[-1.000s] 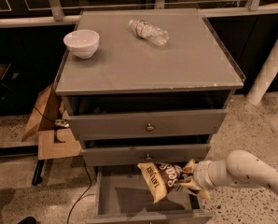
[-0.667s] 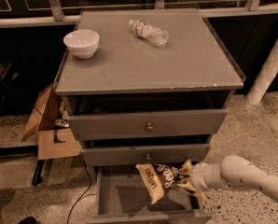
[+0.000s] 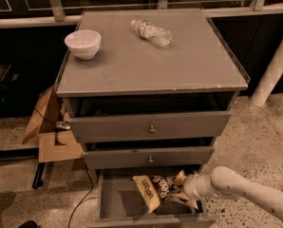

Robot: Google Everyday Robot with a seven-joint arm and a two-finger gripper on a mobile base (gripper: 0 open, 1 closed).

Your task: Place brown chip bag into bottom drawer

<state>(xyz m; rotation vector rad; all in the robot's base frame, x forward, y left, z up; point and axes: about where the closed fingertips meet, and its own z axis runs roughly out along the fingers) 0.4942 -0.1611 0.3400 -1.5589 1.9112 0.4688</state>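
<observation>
The brown chip bag, dark brown with white lettering and tan ends, hangs tilted over the open bottom drawer, near its right side. My gripper comes in from the lower right on a white arm and holds the bag by its right end, just above the drawer's grey floor. The bag casts a shadow on the drawer floor to its left. The two knobbed drawers above are slightly open.
A white bowl and a clear plastic bottle lie on the cabinet top. Cardboard pieces and a black cable lie on the floor to the cabinet's left. A white post stands at right.
The gripper and bag have moved slightly lower and to the left, deeper over the open bottom drawer. The bowl and bottle have not moved.
</observation>
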